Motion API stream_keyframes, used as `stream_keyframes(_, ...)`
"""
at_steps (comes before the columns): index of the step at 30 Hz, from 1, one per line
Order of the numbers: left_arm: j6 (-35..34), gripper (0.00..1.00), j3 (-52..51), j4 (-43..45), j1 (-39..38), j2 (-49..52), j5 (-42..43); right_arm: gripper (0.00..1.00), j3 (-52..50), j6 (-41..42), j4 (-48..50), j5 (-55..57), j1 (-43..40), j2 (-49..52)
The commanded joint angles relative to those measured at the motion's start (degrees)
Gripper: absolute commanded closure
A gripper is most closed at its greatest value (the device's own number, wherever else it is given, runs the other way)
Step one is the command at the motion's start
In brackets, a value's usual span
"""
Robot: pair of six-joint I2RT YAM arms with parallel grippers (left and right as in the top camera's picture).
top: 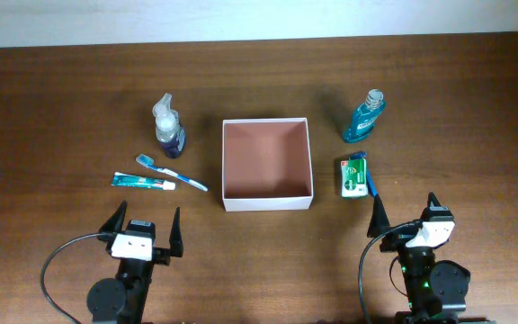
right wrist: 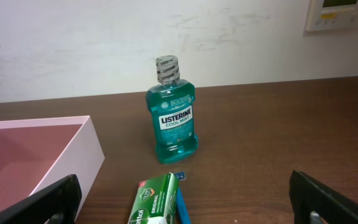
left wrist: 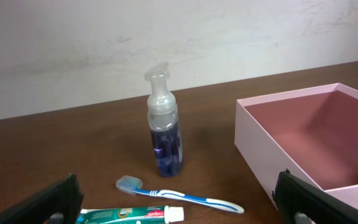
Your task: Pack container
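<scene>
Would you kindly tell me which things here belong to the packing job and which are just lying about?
Likely for the job: square white cardboard box, reddish-brown inside; clear pump bottle of blue liquid; blue-white toothbrush; teal-white toothpaste tube; teal mouthwash bottle; green carton; blue razor beside it.
Just there: black cable; beige wall panel.

The container (top: 267, 164) is a square, shallow, open-topped cardboard box. I see white outer walls and a reddish-brown interior; in my wrist views the walls read pale pink. It rests flat and upright on the table (top: 61, 108), near the table's middle, opening upward, with its sides parallel to the table's edges. Its whole floor shows, bare. All four walls stand straight.
</scene>
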Motion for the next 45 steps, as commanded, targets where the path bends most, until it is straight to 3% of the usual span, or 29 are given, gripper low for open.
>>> stream_keyframes(1,-0.90,0.01,-0.37,0.02,0.20,-0.44,0.85,0.01,-0.26,0.00,-0.31,0.55,0.52,-0.59)
stream_keyframes(33,-0.90,0.01,-0.37,0.07,0.20,-0.44,0.85,0.01,-0.26,0.00,-0.31,0.55,0.52,-0.59)
stream_keyframes(35,-0.92,0.01,-0.37,1.84,0.17,-0.44,1.25,0.01,-0.26,0.00,-0.31,0.55,0.52,-0.59)
stream_keyframes(38,-0.90,0.01,-0.35,4.22,0.17,-0.44,8.61,0.01,-0.26,0.00,-0.31,0.52,0.52,-0.59)
stream_keyframes(45,-0.68,0.01,-0.33,19.43,0.22,-0.44,9.49,0.01,-0.26,0.00,-0.31,0.55,0.52,-0.59)
